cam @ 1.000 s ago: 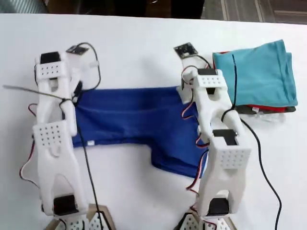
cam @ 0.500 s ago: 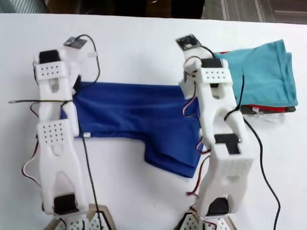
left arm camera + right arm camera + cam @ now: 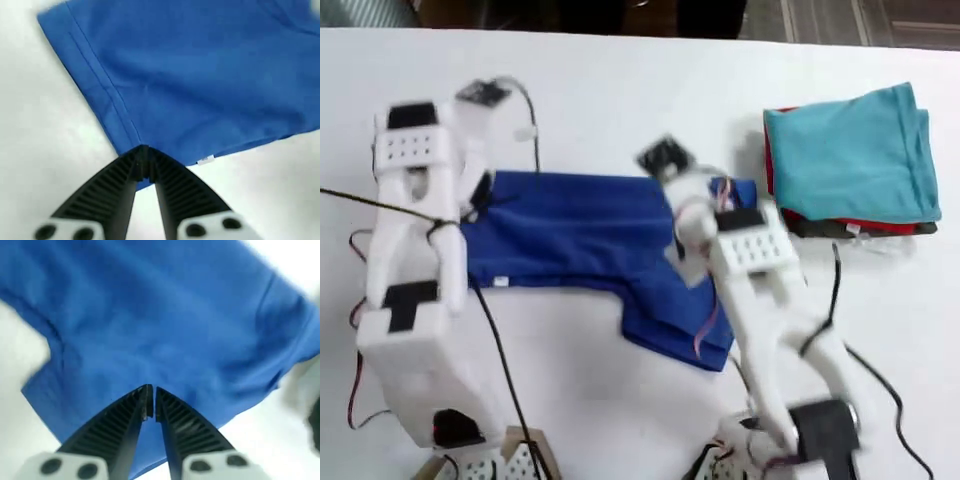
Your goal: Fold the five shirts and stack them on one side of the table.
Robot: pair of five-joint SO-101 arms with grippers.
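Right gripper (image 3: 151, 400) is swinging toward table (image 3: 620, 80) left edge | it and left gripper (image 3: 146, 160) are empty above blue shirt (image 3: 570, 225) | folding step; next is likely doubling it over

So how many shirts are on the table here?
4: a blue shirt spread between the arms; stacked on the right, a teal shirt on top, a red shirt beneath, a dark shirt lowest. Another may be hidden.

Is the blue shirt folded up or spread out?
Partly folded: the blue shirt lies as a long doubled band, one end jutting out sideways.
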